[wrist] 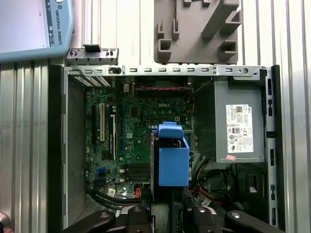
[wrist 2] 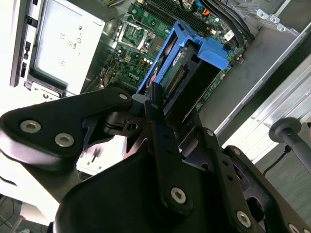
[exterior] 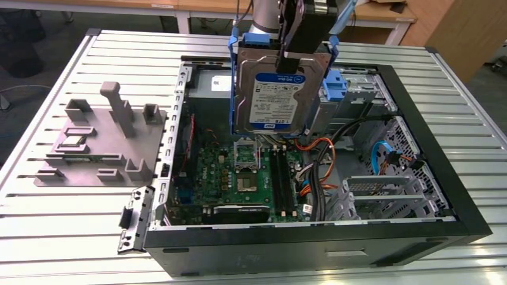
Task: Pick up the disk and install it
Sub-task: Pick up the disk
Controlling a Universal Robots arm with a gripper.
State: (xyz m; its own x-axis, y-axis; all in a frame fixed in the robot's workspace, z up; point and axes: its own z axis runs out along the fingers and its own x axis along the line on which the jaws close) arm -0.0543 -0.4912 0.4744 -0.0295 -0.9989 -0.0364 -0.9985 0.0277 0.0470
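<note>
Gripper (exterior: pixel 288 60) is pinching the disk (exterior: pixel 273 98) by its top edge in the exterior view, hanging it upright beneath itself over the computer case (exterior: pixel 277 252). In the second wrist view its blue carrier (wrist 2: pixel 214 48) is pointing away toward the motherboard (wrist 2: pixel 138 63); in the first wrist view, cables (wrist: pixel 109 199) are lying near, so a firm, untilted hold is likely mattering most.

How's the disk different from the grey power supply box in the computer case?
The disk hangs upright in the gripper above the case; the power supply box sits mounted in a case corner. The disk has a blue frame; the box is bare grey and looks bigger. Both carry printed labels.
</note>
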